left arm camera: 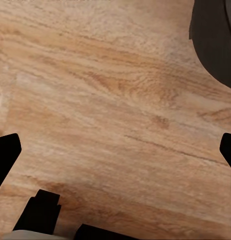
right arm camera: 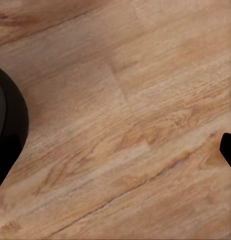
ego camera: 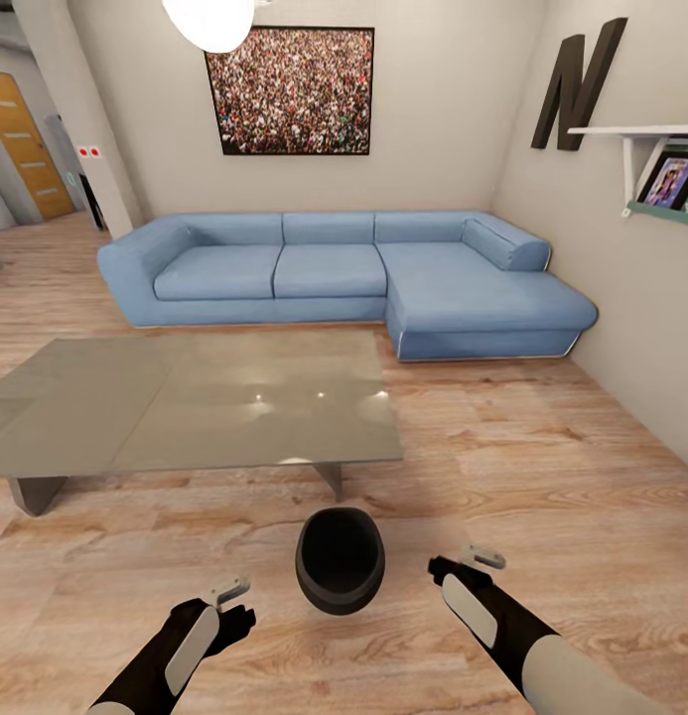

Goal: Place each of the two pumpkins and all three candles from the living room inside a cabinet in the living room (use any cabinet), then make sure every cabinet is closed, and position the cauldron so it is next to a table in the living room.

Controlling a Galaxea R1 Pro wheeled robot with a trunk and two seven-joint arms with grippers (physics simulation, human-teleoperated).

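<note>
A blue corner sofa (ego camera: 363, 278) runs along the far wall beneath a framed crowd picture (ego camera: 290, 90). Before it stands the low grey table (ego camera: 185, 402). The black cauldron (ego camera: 340, 560) sits on the wooden floor (ego camera: 542, 467), just beside the table's near edge, toward its right corner. The left hand (ego camera: 231, 602) and right hand (ego camera: 468, 562) hover on either side of the cauldron, apart from it, each spread wide and holding nothing.

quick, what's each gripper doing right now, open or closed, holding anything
Left gripper: open, empty, over the floor.
Right gripper: open, empty, beside the cauldron.
</note>
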